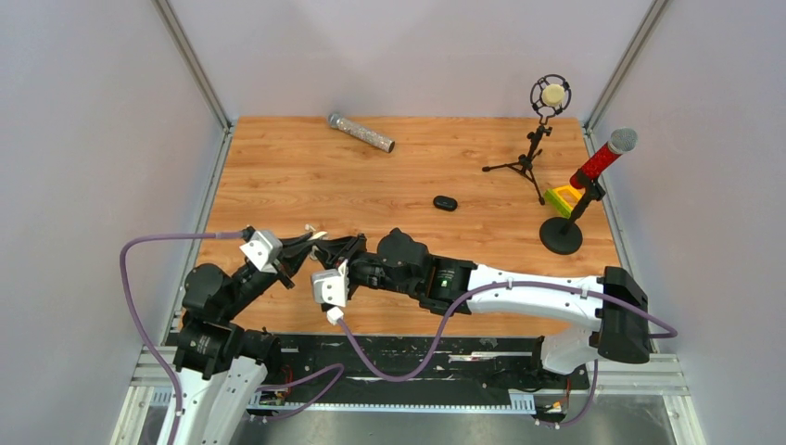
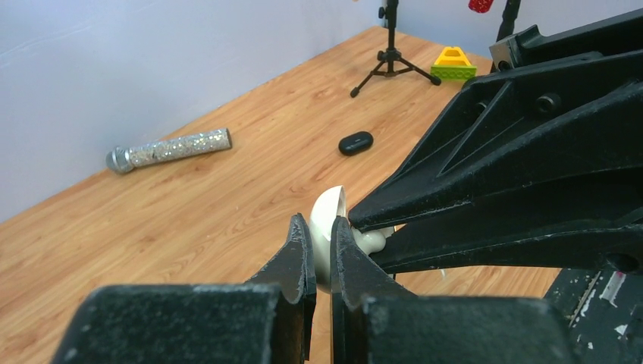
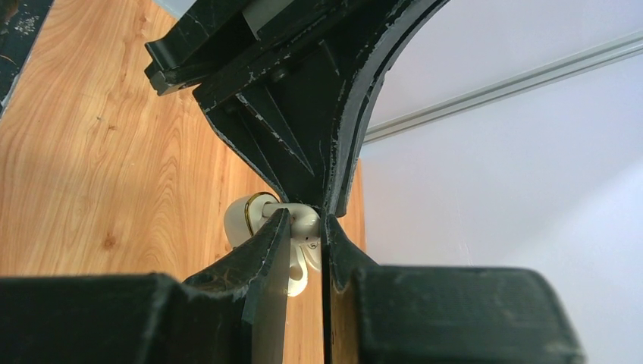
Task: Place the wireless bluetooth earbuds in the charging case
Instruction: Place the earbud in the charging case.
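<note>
Closest to the left wrist lens, the left gripper (image 2: 320, 233) has its two black fingers (image 2: 299, 262) pressed nearly together, clamped on the thin edge of a cream dome-shaped shell (image 2: 327, 216) that stands up between them. From the right side of that view the right gripper (image 3: 303, 227) comes in almost crosswise. Its tips are nipped on a small whitish earbud (image 3: 298, 265), which sits right against the shell. In the right wrist view the shell shows a gold ring on its face. Whether the earbud is seated in the shell cannot be told.

From above, the left arm (image 1: 227, 292) rises from its base at the near left, folds at the elbow and reaches forward and to the right. The right arm (image 1: 519, 289) lies stretched almost straight across the near edge, from its base at the right toward the left. The two grippers meet tip to tip over the near left part of the wood-grain surface (image 1: 306, 176).

A small black oval earbud piece (image 1: 445, 202) lies alone mid-surface, well apart from both grippers. Farther back are a silver glitter microphone (image 1: 361, 133) lying flat and a black tripod stand with a round shock mount (image 1: 536, 158). At the right edge are a red microphone on a round-base stand (image 1: 593, 171) and a yellow-and-green block (image 1: 560, 198) just beside it.
</note>
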`<action>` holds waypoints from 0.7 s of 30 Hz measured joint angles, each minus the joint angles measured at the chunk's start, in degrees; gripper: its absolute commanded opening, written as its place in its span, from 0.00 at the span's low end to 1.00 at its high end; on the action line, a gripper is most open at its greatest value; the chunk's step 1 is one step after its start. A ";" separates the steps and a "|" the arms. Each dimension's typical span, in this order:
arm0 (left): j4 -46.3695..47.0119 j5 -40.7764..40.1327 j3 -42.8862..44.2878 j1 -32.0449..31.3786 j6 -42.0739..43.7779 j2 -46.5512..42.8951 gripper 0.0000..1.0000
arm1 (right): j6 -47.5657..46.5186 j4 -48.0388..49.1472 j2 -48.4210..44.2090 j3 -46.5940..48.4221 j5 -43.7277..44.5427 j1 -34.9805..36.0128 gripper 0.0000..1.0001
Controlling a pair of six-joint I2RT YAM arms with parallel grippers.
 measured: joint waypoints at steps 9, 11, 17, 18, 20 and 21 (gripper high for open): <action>0.68 -0.92 0.00 0.02 -3.89 1.16 0.00 | -1.40 1.03 0.04 -0.70 0.59 0.00 0.00; 1.14 -1.22 0.00 0.02 -5.31 1.55 0.00 | -1.40 1.03 0.04 -0.70 0.81 -0.02 0.00; 2.03 -1.62 0.00 0.02 -7.82 2.91 0.00 | -1.36 0.81 0.04 -0.68 1.40 -0.17 0.29; 2.10 -1.55 0.00 0.02 -8.07 2.95 0.00 | -1.31 0.76 0.04 -0.70 1.44 -0.22 0.32; 2.12 -1.49 0.00 0.00 -8.09 2.95 0.00 | -0.96 0.61 0.04 -0.68 1.36 -0.26 0.38; 2.12 -1.40 0.00 0.00 -8.07 2.95 0.00 | -0.83 0.46 0.04 -0.68 1.22 -0.26 0.41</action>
